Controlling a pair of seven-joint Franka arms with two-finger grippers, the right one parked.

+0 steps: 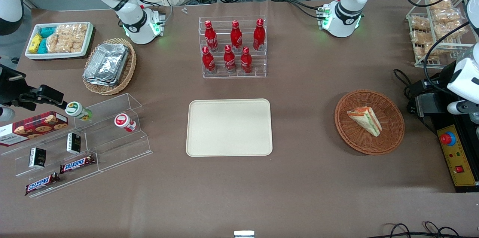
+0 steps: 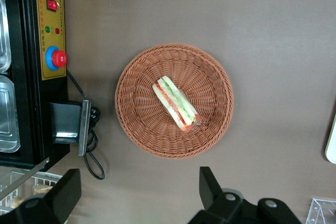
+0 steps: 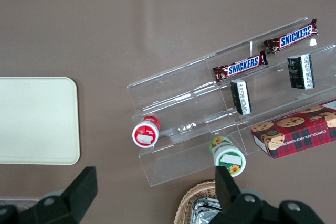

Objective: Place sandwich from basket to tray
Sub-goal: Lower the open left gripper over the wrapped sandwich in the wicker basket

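The sandwich [image 1: 365, 120] [image 2: 176, 103], a wrapped wedge with orange and green layers, lies in the round reddish-brown basket [image 1: 346, 135] [image 2: 131, 121] toward the working arm's end of the table. The cream tray [image 1: 229, 127] [image 3: 37, 119] lies flat in the middle of the table with nothing on it; its edge [image 2: 332, 140] also shows in the left wrist view. My gripper [image 2: 139, 190] hangs open high above the bare table, just outside the basket's rim and farther from the front camera than the basket. Its black fingers [image 2: 210, 187] stand wide apart with nothing between them.
A black and yellow control box [image 1: 454, 155] [image 2: 50, 30] with a red button and a looped cable [image 2: 92, 153] sit beside the basket. A wire rack of crackers [image 1: 436, 28] stands farther from the camera. An acrylic stand of red bottles [image 1: 234, 47] rises past the tray.
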